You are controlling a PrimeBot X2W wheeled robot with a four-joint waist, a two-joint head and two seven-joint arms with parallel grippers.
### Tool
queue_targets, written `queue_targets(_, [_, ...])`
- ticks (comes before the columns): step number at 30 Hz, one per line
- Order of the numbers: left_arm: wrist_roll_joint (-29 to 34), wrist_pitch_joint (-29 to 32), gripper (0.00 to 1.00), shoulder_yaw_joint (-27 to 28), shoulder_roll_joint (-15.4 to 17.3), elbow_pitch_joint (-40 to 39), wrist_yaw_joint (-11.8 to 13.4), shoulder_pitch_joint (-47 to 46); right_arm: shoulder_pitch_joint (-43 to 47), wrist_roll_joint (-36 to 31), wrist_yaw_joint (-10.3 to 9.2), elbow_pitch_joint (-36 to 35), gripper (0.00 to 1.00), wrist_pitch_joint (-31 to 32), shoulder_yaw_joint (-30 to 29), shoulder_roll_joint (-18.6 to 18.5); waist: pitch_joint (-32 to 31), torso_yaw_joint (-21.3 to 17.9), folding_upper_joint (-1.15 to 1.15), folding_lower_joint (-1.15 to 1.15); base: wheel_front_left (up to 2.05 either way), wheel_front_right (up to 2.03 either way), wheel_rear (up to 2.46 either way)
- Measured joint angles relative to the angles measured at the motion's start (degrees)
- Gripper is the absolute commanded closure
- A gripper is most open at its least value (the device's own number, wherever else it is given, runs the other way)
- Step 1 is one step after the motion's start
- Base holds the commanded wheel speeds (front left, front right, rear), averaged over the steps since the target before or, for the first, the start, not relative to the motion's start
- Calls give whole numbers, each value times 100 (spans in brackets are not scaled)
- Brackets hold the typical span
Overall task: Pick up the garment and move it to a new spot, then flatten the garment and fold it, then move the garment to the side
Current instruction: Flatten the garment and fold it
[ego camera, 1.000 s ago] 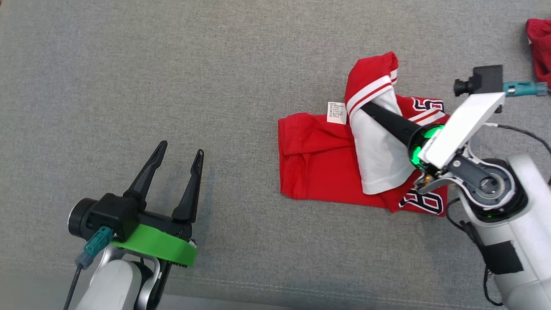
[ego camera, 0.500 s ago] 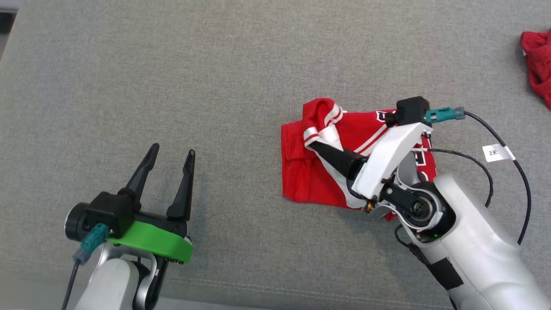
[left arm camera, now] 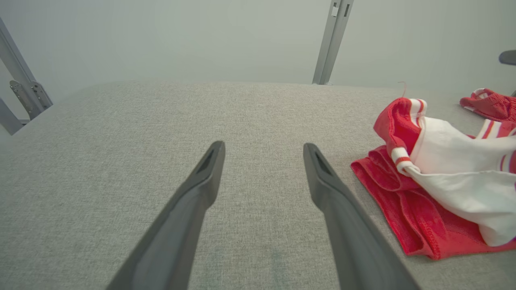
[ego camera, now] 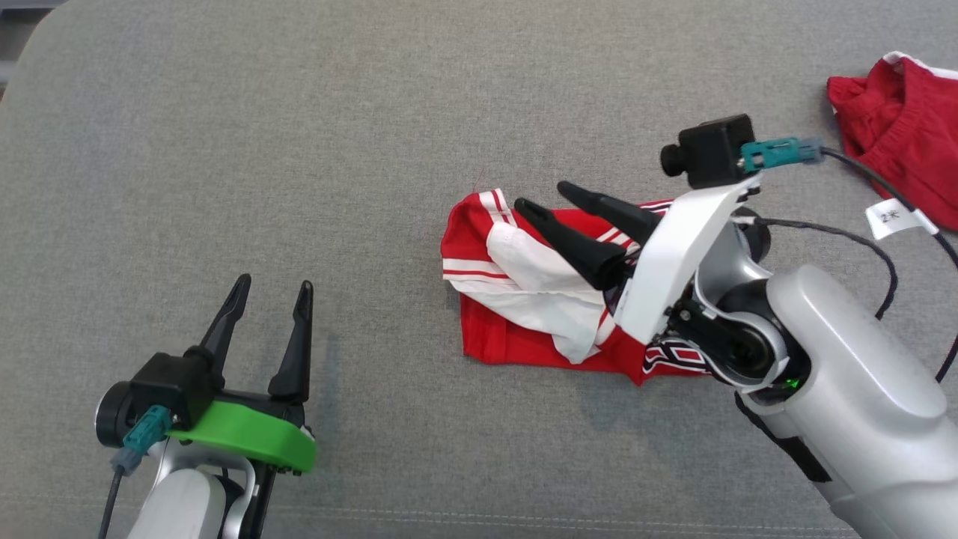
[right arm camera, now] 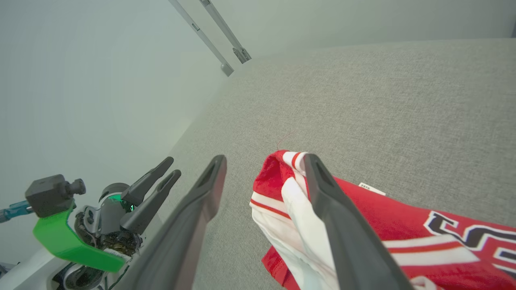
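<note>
Right hand released the garment (red cloth, perhaps shorts, apart).

The left gripper, two long tapering black fingers, has a bright green curved bracket; the right gripper has a white bracket. Silver-grey arm shells carry black box cameras with teal plugs; a white tag marks the right black cable.

Head camera high, looking down on grey fabric surface. Left wrist camera low, facing far edge. Right wrist camera close over red jersey, facing left. All three share jersey.
</note>
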Motion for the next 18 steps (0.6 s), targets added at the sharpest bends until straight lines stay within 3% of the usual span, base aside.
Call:
queue_targets(5, [-3, 0, 0, 99, -5, -90, 46, 139, 79, 125, -130, -346, 0, -312, -776, -241, -149, -154, 0, 0, 0, 0, 0])
queue_targets(10, [-3, 0, 0, 58, -59, -182, 52, 148, 788, 318, -291, 144, 0, -533, -1677, -792, -171, -282, 0, 0, 0, 0, 0])
queue_targets(15, [-3, 0, 0, -40, -143, -274, 45, 149, 1434, 557, -304, 622, 0, -589, -1903, -900, -37, -298, 0, 0, 0, 0, 0])
queue_targets(18, [0, 0, 0, -73, -174, -322, 41, 143, 1515, 895, -301, 690, 0, -588, -1951, -784, 71, -286, 0, 0, 0, 0, 0])
